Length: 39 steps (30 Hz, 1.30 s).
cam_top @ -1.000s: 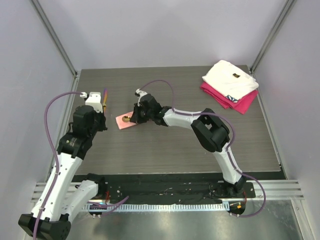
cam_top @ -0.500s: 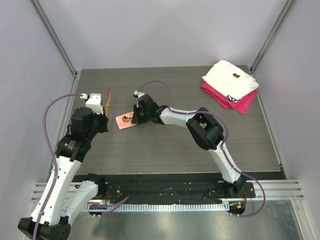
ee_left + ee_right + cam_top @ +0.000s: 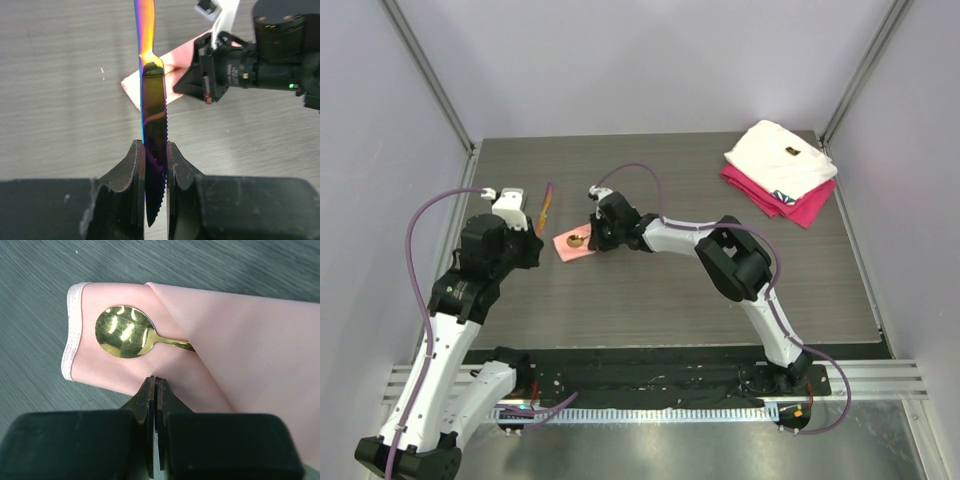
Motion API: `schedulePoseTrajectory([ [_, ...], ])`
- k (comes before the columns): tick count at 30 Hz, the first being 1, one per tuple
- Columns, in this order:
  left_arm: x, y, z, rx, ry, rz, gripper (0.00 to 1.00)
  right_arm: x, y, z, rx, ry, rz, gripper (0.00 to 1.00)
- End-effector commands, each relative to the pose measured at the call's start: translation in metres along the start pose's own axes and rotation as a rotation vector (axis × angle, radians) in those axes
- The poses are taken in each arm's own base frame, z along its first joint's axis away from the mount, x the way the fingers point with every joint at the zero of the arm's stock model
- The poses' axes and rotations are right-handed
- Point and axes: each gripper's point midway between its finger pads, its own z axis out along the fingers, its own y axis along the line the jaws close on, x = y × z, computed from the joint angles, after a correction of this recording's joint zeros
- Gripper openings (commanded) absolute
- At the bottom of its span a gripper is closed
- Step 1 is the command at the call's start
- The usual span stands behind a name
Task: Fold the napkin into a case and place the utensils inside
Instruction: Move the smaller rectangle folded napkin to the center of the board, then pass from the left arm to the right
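The salmon-pink napkin [image 3: 564,246] lies folded on the table, with a flap laid diagonally over it [image 3: 240,340]. A gold spoon [image 3: 122,331] lies with its bowl on the napkin and its handle tucked under the flap; the bowl also shows in the top view [image 3: 577,240]. My right gripper [image 3: 156,382] is shut, its tips at the napkin's near edge just below the spoon bowl [image 3: 598,232]. My left gripper [image 3: 155,150] is shut on a serrated knife [image 3: 152,110] by the blade, and the iridescent purple-orange handle points toward the back of the table. The knife is held above the table left of the napkin [image 3: 546,205].
A folded white cloth [image 3: 782,157] lies on a folded magenta cloth [image 3: 800,207] at the back right corner. Walls and metal posts close in the table on the left, back and right. The right arm stretches across the middle of the table.
My left gripper has carried the knife to the right, closer to the napkin. My right gripper has stayed at the napkin beside the spoon.
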Motion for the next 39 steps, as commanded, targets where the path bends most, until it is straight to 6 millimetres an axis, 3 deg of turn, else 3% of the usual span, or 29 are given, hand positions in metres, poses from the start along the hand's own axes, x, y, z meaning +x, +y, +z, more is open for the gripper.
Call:
schedulePoseTrajectory([
  [1,-0.016,-0.005,-0.012,0.013,-0.041,-0.054,0.0,0.012,-0.014,-0.02,0.061,0.028,-0.041,0.01],
  [8,-0.008,-0.036,-0.013,0.176,0.019,-0.087,0.0,0.023,-0.037,-0.048,0.11,0.054,-0.079,0.01],
  [10,-0.006,-0.041,-0.011,0.207,0.029,-0.097,0.0,0.022,-0.054,-0.056,0.144,0.053,-0.081,0.01],
  [11,-0.004,-0.044,-0.009,0.221,0.039,-0.108,0.0,0.032,-0.064,-0.061,0.164,0.072,-0.075,0.01],
  [16,0.004,-0.057,0.001,0.296,0.04,-0.15,0.0,0.025,-0.092,-0.087,0.211,0.058,-0.092,0.02],
  [17,0.004,-0.06,0.002,0.304,0.043,-0.171,0.0,0.019,-0.094,-0.09,0.232,0.047,-0.108,0.06],
  [19,0.003,-0.068,0.006,0.352,0.06,-0.184,0.0,0.007,-0.087,-0.102,0.242,0.045,-0.136,0.11],
  [22,0.008,-0.076,0.018,0.387,0.062,-0.226,0.0,-0.027,-0.063,-0.13,0.227,-0.031,-0.12,0.33],
  [23,0.009,-0.079,0.021,0.403,0.054,-0.231,0.0,-0.03,-0.065,-0.138,0.258,-0.051,-0.094,0.39],
  [24,0.01,-0.083,0.024,0.407,0.049,-0.26,0.0,-0.037,-0.062,-0.144,0.257,-0.082,-0.071,0.57],
  [25,0.01,-0.085,0.031,0.415,0.02,-0.269,0.0,-0.047,-0.054,-0.155,0.237,-0.121,-0.044,0.62],
  [26,0.01,-0.096,0.03,0.443,0.012,-0.252,0.0,-0.046,-0.053,-0.156,0.222,-0.13,0.038,0.68],
  [28,0.011,-0.099,0.034,0.392,-0.006,-0.228,0.0,-0.048,-0.036,-0.16,0.125,-0.121,0.123,0.75],
  [30,0.012,-0.098,0.041,0.309,-0.036,-0.21,0.0,-0.065,-0.022,-0.164,0.074,-0.169,0.207,0.76],
  [31,0.012,-0.1,0.044,0.296,-0.045,-0.236,0.0,-0.061,-0.015,-0.163,0.038,-0.177,0.223,0.75],
  [32,0.012,-0.097,0.049,0.256,-0.054,-0.254,0.0,-0.08,0.002,-0.171,-0.025,-0.262,0.241,0.74],
  [36,0.015,-0.103,0.051,0.222,-0.067,-0.274,0.0,-0.089,0.003,-0.17,-0.027,-0.316,0.324,0.69],
  [39,0.018,-0.102,0.051,0.197,-0.086,-0.299,0.0,-0.088,0.017,-0.164,-0.094,-0.292,0.385,0.64],
])
